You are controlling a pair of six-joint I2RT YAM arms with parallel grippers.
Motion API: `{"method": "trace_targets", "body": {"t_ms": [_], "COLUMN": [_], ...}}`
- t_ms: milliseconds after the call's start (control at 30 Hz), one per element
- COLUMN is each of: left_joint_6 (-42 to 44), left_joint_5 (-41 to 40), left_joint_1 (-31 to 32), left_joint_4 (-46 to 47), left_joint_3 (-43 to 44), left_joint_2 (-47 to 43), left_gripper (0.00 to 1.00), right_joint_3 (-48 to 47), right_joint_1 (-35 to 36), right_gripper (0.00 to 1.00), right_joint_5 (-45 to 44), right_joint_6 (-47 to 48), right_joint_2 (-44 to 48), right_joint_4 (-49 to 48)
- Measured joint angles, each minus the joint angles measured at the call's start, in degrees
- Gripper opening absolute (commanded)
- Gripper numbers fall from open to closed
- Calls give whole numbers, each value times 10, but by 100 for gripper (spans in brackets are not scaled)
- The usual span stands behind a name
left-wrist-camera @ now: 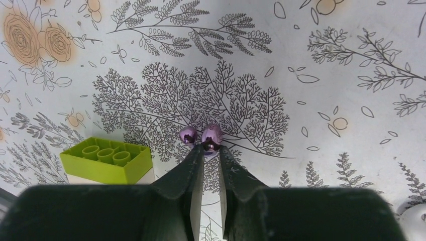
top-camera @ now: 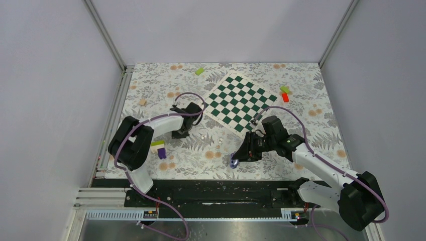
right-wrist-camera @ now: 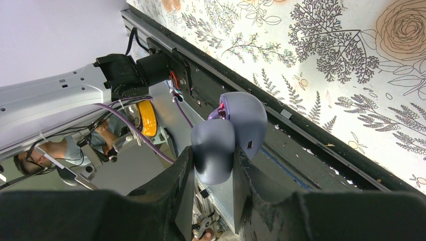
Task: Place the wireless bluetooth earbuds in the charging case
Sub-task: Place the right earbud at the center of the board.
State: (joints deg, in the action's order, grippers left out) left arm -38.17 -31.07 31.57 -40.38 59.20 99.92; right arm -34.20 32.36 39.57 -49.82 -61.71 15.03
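Pinching one of the earbuds [left-wrist-camera: 212, 136] between nearly shut fingers toward the left edge of the worktop [top-camera: 311, 125], the left gripper [left-wrist-camera: 211, 148] had the opened charging case [right-wrist-camera: 236, 123] off to its right, clamped tight in the right gripper [right-wrist-camera: 212, 156] over the near edge.

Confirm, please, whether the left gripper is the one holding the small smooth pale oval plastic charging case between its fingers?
Not quite: the right gripper is the one holding the small smooth pale oval plastic charging case between its fingers, as the right wrist view shows. The left gripper pinches a tiny glossy bud.
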Motion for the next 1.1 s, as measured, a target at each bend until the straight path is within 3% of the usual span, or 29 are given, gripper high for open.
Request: {"method": "trace_targets", "body": {"t_ms": [200, 500, 833, 900, 1000, 1100], "left_joint_6": [2, 4, 16, 23, 36, 32], "left_joint_5": [0, 4, 79, 80, 72, 69], "left_joint_1": [-3, -3, -4, -4, -4, -12], "left_joint_4": [0, -7, -42, -45, -49, -50], "left_joint_3": [0, 1, 22, 24, 30, 30], "left_joint_2": [0, -12, -127, -141, -141, -124], "left_gripper": [0, 0, 0, 22, 35, 43], "right_joint_3": [0, 0, 0, 0, 0, 0], "right_joint_1": [0, 0, 0, 0, 0, 0], "right_gripper": [0, 0, 0, 0, 0, 0], "right_joint_5": [0, 0, -1, -1, -1, -1], "right_joint_6": [0, -1, 0, 0, 0, 0], "right_joint_2": [0, 0, -1, -1, 0, 3], "right_joint_4": [0, 0, 0, 0, 0, 0]}}
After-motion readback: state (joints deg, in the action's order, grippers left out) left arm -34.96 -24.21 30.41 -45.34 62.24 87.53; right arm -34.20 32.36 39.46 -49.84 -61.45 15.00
